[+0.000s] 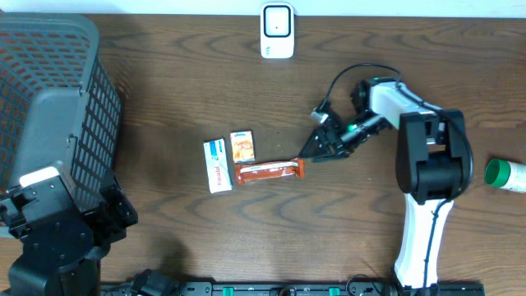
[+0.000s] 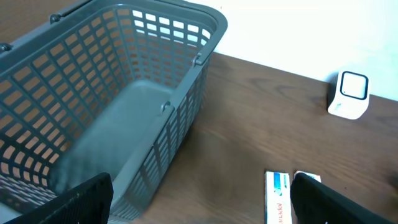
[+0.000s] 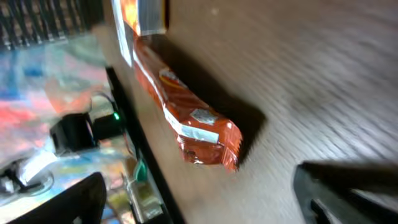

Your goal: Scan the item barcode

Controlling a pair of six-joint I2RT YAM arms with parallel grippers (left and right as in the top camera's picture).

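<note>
- Orange snack bar (image 1: 269,171) lies flat, at 8 o'clock just beside right gripper (image 1: 317,146).
- Right gripper: jaws spread, holding nothing.
- Left gripper (image 2: 205,208): jaws wide, holding nothing, near basket (image 2: 124,93).
- Scanner (image 1: 278,30) at bar's 12 o'clock, well apart.

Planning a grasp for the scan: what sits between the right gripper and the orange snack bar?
Nothing. Only bare wooden table separates the open right gripper from the orange snack bar, as the right wrist view shows, and overhead too.
</note>
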